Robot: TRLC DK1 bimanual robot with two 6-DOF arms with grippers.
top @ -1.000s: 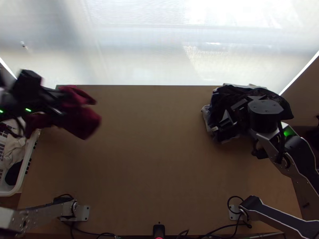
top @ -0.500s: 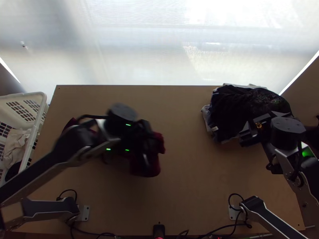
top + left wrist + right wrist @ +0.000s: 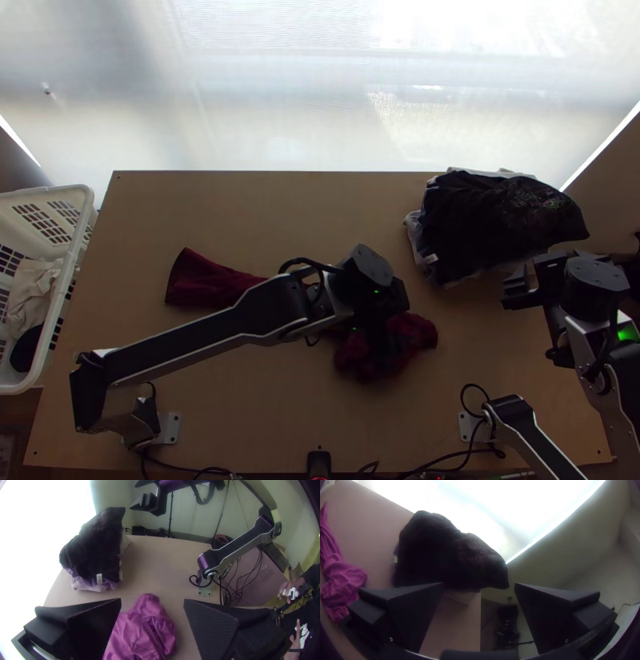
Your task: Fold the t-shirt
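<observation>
Altogether, you had one maroon t-shirt [image 3: 206,283] bunched on one table [image 3: 272,416] | both your jaw pairs were spread: left gripper [image 3: 384,332] above, cloth showing between; right gripper [image 3: 516,290] near one clothes pile [image 3: 496,220]

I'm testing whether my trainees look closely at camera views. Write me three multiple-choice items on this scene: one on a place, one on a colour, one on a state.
1. Where is the shirt?
A. On the dark pile
B. On the table
C. On the floor

2. What colour is the basket?
A. White
B. Blue
C. Green

3. How is the right gripper?
A. Shut
B. Holding a sleeve
C. Open

Key:
1. B: the top view shows it on the wood.
2. A: its rim and walls are white.
3. C: its fingers stand apart, holding nothing.
</observation>
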